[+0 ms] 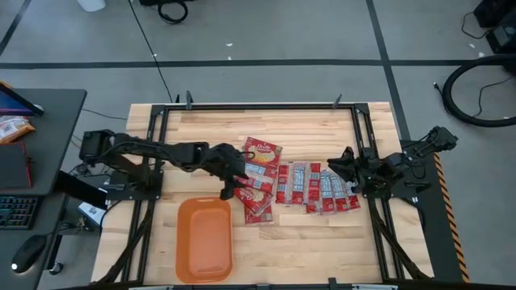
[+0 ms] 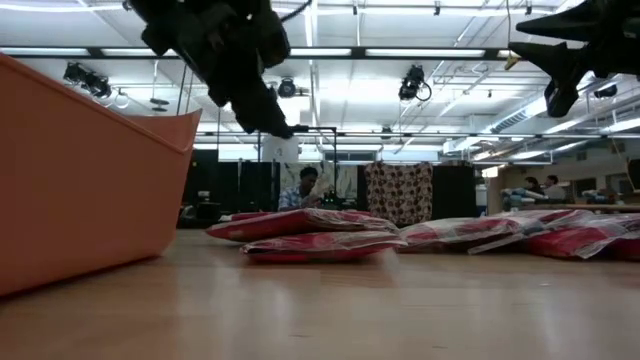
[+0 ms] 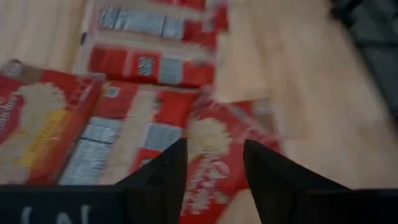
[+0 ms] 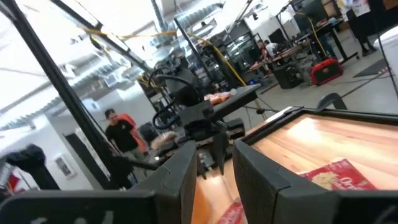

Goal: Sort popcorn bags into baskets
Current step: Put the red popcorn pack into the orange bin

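Note:
Red popcorn bags lie flat on the wooden table: wide ones with cream logos (image 1: 260,153), partly overlapping, and a row of narrower grey-panelled ones (image 1: 318,189) to their right. The orange basket (image 1: 181,242) sits near the front edge, left of the bags. My left gripper (image 1: 234,181) hangs open above the left edge of the wide-bag pile. In its wrist view the fingers (image 3: 214,155) frame a logo bag (image 3: 217,134) from above. In the low view it (image 2: 270,125) is well clear of the bags (image 2: 310,235). My right gripper (image 1: 337,165) is open and raised beside the narrow row.
The basket wall (image 2: 100,190) fills the low view's left side. Bare wood lies in front of the bags and right of the basket. Black frame rails run along both table sides. A person sits in the room beyond the table.

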Available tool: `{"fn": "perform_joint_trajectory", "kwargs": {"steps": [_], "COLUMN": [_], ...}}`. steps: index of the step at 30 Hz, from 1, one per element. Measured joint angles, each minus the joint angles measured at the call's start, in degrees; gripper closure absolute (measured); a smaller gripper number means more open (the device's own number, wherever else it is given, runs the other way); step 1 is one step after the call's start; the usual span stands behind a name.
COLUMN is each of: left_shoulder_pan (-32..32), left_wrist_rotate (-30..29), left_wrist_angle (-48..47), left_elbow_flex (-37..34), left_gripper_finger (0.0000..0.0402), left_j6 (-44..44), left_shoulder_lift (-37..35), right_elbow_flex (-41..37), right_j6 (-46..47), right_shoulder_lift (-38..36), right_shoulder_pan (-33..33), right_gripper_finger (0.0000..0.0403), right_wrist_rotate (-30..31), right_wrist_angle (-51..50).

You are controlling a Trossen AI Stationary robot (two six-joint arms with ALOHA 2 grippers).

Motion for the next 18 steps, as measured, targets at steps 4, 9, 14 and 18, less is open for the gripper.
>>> {"fn": "perform_joint_trajectory", "kwargs": {"steps": [4, 9, 14, 18], "left_shoulder_pan": [-0.01, -0.88, -2.83, -3.5], "left_wrist_rotate": [-4.23, -7.46, -12.4, -14.17], "left_wrist_angle": [-1.5, -2.32, -2.44, -6.51], "left_elbow_flex": [1.62, 1.8, 2.76, 7.24], "left_gripper_finger": [0.0238, 0.0234, 0.0194, 0.0168], "left_j6": [3.34, 5.58, 6.64, 6.74], "left_shoulder_lift": [3.46, 5.81, 7.26, 9.02], "right_elbow_flex": [0.0, 0.0, 0.0, 0.05], "right_j6": [-0.28, -0.7, -0.73, -0.67], "right_shoulder_lift": [1.03, 2.61, 3.87, 4.79], "right_shoulder_pan": [0.0, 0.0, -0.16, -1.31], "right_gripper_finger": [0.0293, 0.0293, 0.0293, 0.0293], "right_wrist_rotate": [0.24, 0.04, -0.01, -0.36], "right_wrist_angle": [-1.58, -1.58, -1.57, -1.44]}}
